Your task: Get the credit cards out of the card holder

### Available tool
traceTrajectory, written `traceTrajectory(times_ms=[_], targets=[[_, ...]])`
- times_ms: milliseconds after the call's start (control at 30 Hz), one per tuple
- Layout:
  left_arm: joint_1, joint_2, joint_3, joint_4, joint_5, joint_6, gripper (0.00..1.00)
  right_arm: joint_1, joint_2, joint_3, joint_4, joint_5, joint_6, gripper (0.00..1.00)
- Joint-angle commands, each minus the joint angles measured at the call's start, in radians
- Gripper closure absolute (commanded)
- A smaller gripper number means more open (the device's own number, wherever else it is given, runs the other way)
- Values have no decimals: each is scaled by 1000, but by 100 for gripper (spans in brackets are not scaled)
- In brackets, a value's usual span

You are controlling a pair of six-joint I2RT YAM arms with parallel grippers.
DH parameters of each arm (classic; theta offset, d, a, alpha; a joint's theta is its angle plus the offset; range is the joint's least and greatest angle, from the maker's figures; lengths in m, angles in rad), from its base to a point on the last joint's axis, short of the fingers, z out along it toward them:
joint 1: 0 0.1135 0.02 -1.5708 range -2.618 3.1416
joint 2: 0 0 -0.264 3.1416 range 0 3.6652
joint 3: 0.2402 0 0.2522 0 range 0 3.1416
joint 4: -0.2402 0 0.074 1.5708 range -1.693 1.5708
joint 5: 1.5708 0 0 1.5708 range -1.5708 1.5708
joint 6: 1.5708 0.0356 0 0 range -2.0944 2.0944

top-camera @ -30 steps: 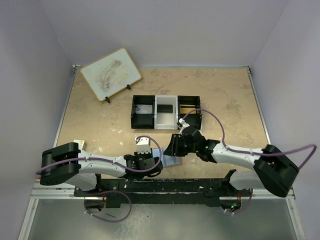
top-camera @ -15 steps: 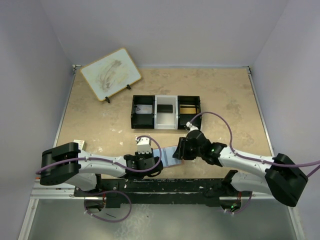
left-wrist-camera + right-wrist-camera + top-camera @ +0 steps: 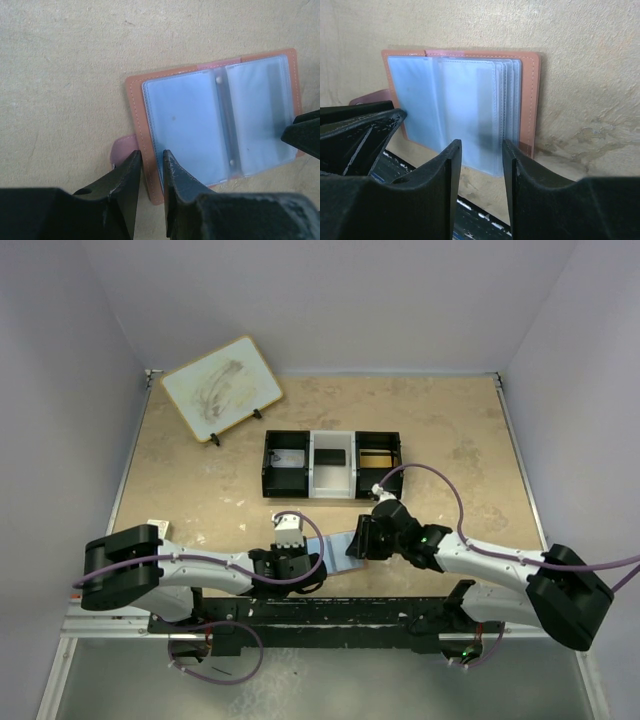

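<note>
I found the card holder (image 3: 338,543) lying open on the table (image 3: 460,440) close to its near edge, between the two grippers. Its brown cover was down and its pale blue sleeves (image 3: 185,125) faced up. Whether cards sat inside those sleeves I could not tell.

The left gripper (image 3: 151,159) had its fingers drawn close together, pinching the near-left edge of the cover. The right gripper (image 3: 481,147) stood at the near-right side of the holder with its fingers spread. The fanned sleeve edges lay in line with the gap, but I could not confirm contact.

Against the view a second before, the right arm had drawn back to the right and stretched lower. Its gripper had shifted slightly right and nearer, uncovering more of the open holder. The left arm held the same place and the same pinch.

Further off, the three-compartment tray (image 3: 266,462) and the wood-rimmed board (image 3: 222,388) at far left were unchanged.
</note>
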Motion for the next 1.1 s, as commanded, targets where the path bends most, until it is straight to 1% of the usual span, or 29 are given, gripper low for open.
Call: traceTrajectory(times_ms=[0, 100, 200, 467, 700, 833, 967, 1067], targets=[[2, 13, 40, 15, 1, 15, 79, 2, -64, 41, -50, 44, -16, 58], [1, 13, 46, 3, -2, 16, 79, 2, -94, 52, -82, 59, -17, 58], [1, 13, 51, -5, -4, 16, 79, 2, -97, 42, -56, 31, -16, 57], [2, 16, 54, -5, -5, 18, 79, 2, -3, 5, 19, -3, -6, 58], [1, 21, 53, -2, -4, 19, 79, 2, 22, -12, 53, -16, 4, 59], [1, 25, 52, -1, -3, 19, 79, 2, 15, -9, 35, 4, 7, 58], [1, 27, 53, -5, -2, 19, 80, 2, -12, 16, -45, 49, 0, 58], [1, 29, 51, -4, -2, 19, 80, 2, -44, 13, -70, 32, 0, 58]])
